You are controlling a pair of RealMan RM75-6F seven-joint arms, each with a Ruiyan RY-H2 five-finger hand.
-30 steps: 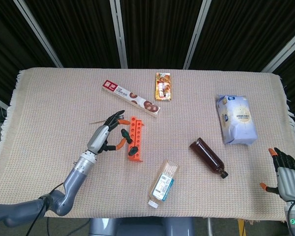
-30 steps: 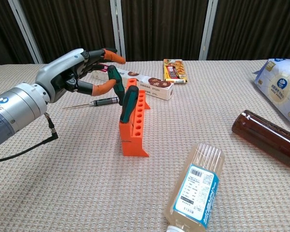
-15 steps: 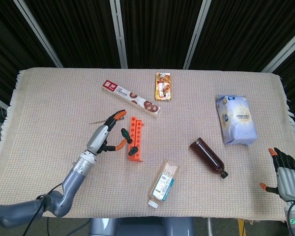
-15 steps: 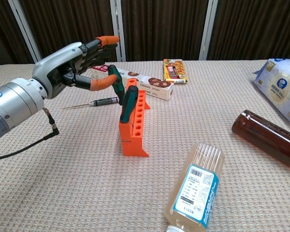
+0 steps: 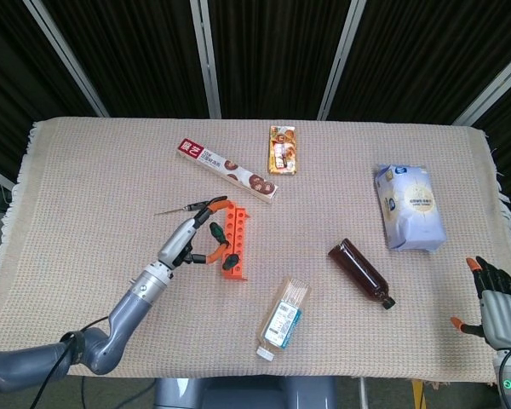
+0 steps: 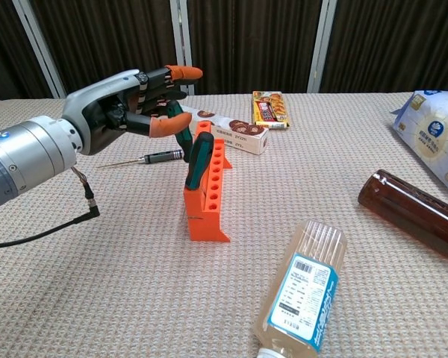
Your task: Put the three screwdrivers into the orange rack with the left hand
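The orange rack (image 5: 236, 237) (image 6: 207, 195) stands left of the table's middle. One green-handled screwdriver (image 6: 199, 159) (image 5: 225, 257) leans in its near end. A second green-handled screwdriver (image 6: 181, 128) (image 5: 215, 228) stands further back, partly hidden by my left hand (image 6: 132, 107) (image 5: 190, 239). That hand hovers just left of the rack with fingers spread and nothing in it; its thumb tip is close beside the second handle, and I cannot tell whether they touch. A thin black screwdriver (image 6: 154, 157) (image 5: 175, 210) lies on the cloth left of the rack. My right hand (image 5: 494, 308) rests open at the front right corner.
Behind the rack lie a red-and-white box (image 5: 226, 170) (image 6: 237, 131) and a snack pack (image 5: 282, 150). A brown bottle (image 5: 360, 273) and a clear labelled bottle (image 5: 282, 319) lie right of the rack. A blue-and-white bag (image 5: 411, 207) sits at the right.
My left hand has shifted right, closer to the rack and over the rear screwdriver, with its fingers slightly more closed. Rack, screwdrivers and right hand have stayed put.
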